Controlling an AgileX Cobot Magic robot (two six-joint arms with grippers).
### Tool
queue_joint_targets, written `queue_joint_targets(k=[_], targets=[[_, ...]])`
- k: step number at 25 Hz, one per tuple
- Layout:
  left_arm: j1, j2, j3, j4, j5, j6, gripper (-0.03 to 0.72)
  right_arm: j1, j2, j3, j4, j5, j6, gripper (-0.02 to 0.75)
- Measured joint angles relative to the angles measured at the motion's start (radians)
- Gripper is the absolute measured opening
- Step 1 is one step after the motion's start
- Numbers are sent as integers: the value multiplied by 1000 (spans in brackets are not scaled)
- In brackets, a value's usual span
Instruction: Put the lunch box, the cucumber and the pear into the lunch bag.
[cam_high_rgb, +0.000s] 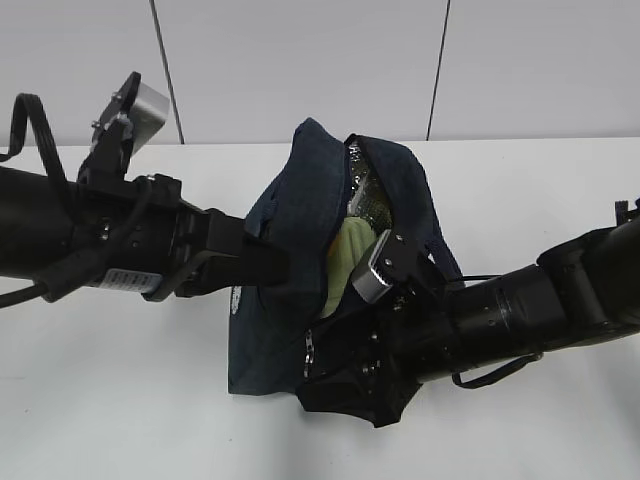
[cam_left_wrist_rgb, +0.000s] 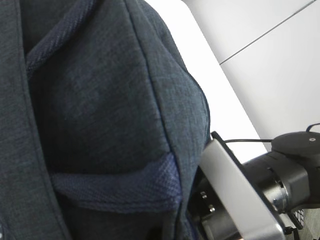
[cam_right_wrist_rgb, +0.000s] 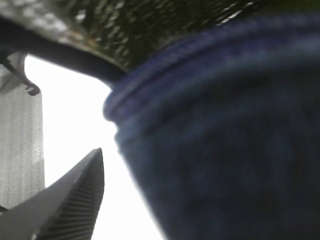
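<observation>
Exterior view: the lunch bag is seen mid-table, mouth gaping toward 12 o'clock, the lunch box lodged inside. Left gripper is at its 9 o'clock wall, right gripper buried at 5 o'clock; neither grip can be judged.

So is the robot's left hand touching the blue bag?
Cannot tell. In the exterior view the left arm's tip is lost against the bag; the left wrist view shows mostly fabric.

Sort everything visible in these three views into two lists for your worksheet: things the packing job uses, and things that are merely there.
Job things:
lunch bag
lunch box, pale green lid showing inside the bag's mouth
left gripper, at the bag's wall
right gripper, at the opening

Merely there:
white table
grey wall panels
</observation>
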Motion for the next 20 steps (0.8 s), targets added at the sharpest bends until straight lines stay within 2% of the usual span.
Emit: queue_joint_targets(k=[20], targets=[[0, 2, 0, 1, 6, 3, -15, 2, 6, -31, -10, -21, 108, 532]])
